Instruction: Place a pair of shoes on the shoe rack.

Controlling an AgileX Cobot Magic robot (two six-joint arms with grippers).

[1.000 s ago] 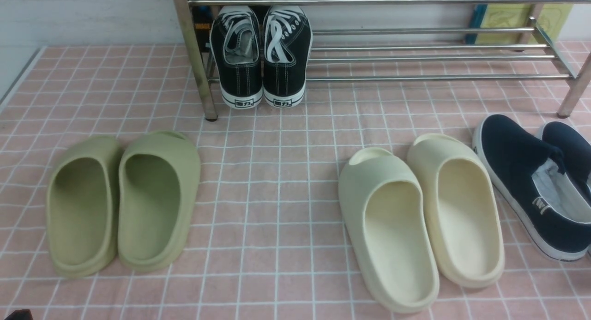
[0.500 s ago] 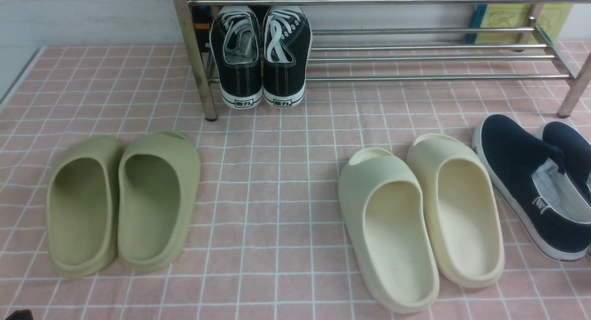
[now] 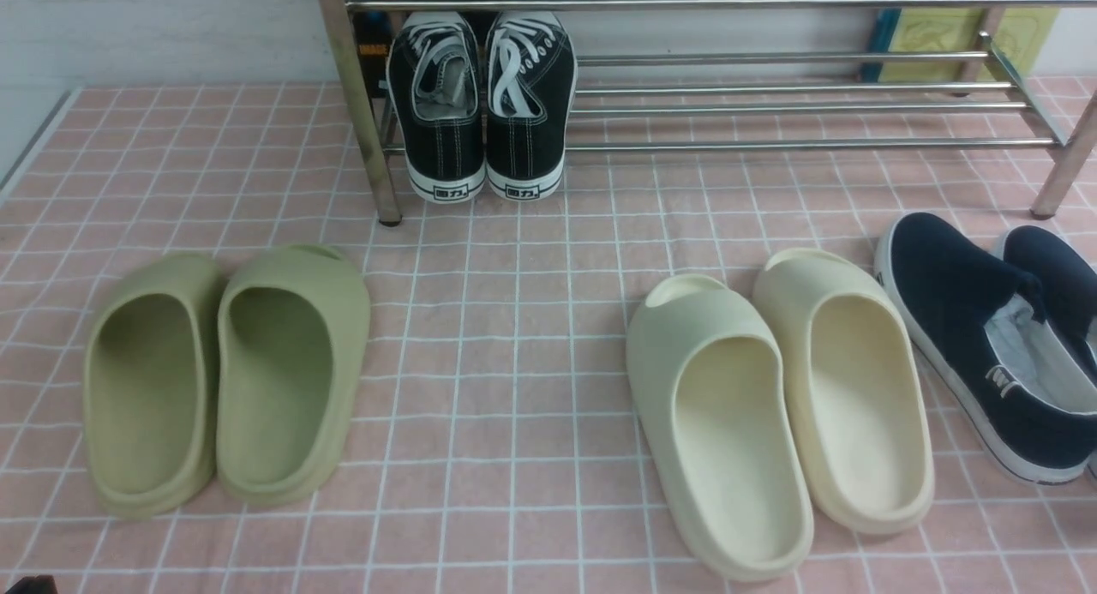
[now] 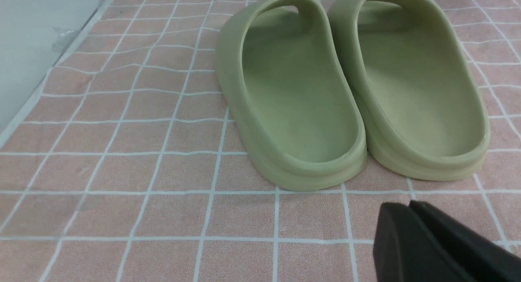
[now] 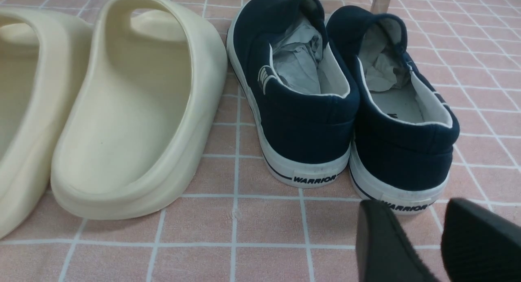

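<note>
The pair of shoes [image 3: 480, 105], two black canvas sneakers with white laces, stands side by side on the lower bars of the shoe rack [image 3: 771, 144] at its left end, heels toward me. Neither gripper touches them. In the left wrist view my left gripper [image 4: 407, 206] is shut and empty, low over the cloth just behind the green slides [image 4: 350, 90]. In the right wrist view my right gripper [image 5: 411, 206] is open with nothing between its fingers, just behind the heel of a navy slip-on [image 5: 403, 111].
A pink checked cloth [image 3: 514, 320] covers the table. Green slides [image 3: 227, 380] lie front left, cream slides [image 3: 780, 405] front right, and navy slip-ons [image 3: 986, 345] at the far right. Rack legs [image 3: 364, 105] stand on the cloth. The table's left edge [image 3: 34, 140] is near.
Nothing of note has moved. The whole front picture has shifted by a few pixels, and the shoes stay where they were.
</note>
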